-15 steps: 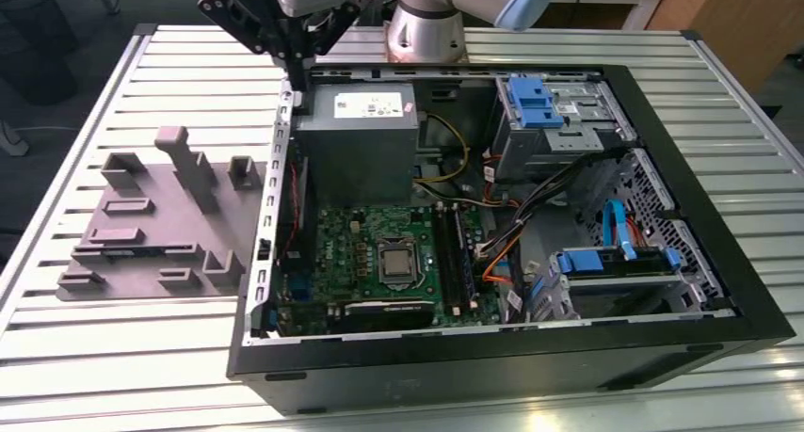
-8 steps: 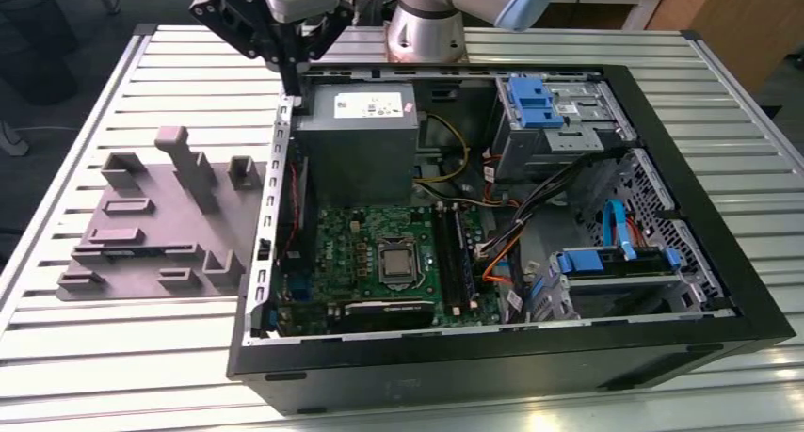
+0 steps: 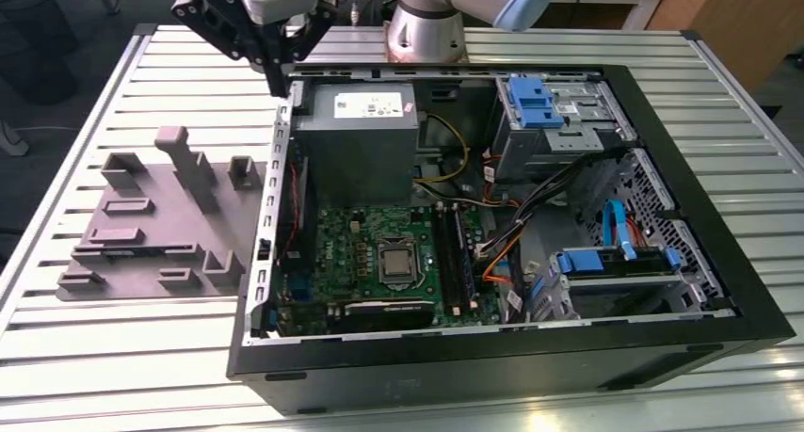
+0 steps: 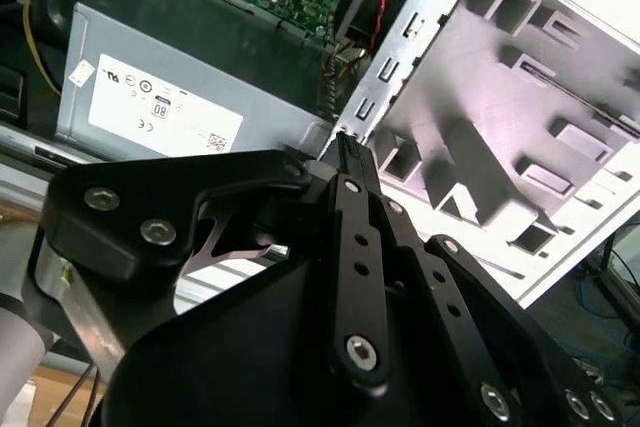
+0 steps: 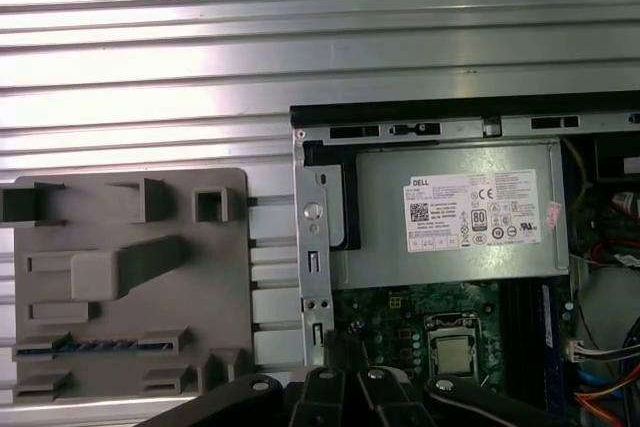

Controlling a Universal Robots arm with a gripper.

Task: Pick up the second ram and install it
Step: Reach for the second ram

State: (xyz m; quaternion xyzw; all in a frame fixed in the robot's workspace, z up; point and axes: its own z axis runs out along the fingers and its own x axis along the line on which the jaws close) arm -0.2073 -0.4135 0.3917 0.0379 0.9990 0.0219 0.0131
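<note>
Collision and a bad grip are the main hazards at this stage.

Exterior view: the end effector [image 3: 279,82] hangs over the rear corner of the computer case [image 3: 503,357], at 11 o'clock from the green board [image 3: 377,263]. Its fingers are pressed together and hold nothing. The grey fixture [image 3: 151,216] lies on the bench [image 3: 101,357], at 9 o'clock from the case. The second ram [image 3: 132,250] appears to be the thin dark strip in the fixture's long slot, well apart from the fingertips. The metal side wall [image 3: 282,168] lies directly under the tips, so a straight descent would likely strike its edge.

Second wrist view: the closed tips line up with the side wall's corner [image 4: 400,57], just beside the power supply [image 4: 200,57]. Clearance looks small.

First wrist view: the second ram [image 5: 100,345] stands on edge in its slot.
- Closed fingers would land on the stick's upper edge instead of straddling it.
- An off-centre pinch could tilt the stick.
- The tall posts [image 5: 150,197] could catch the end effector.
- At the black sockets [image 5: 520,322], a tilted stick could jam.
- Nearby cables [image 5: 600,352] could snag.
</note>
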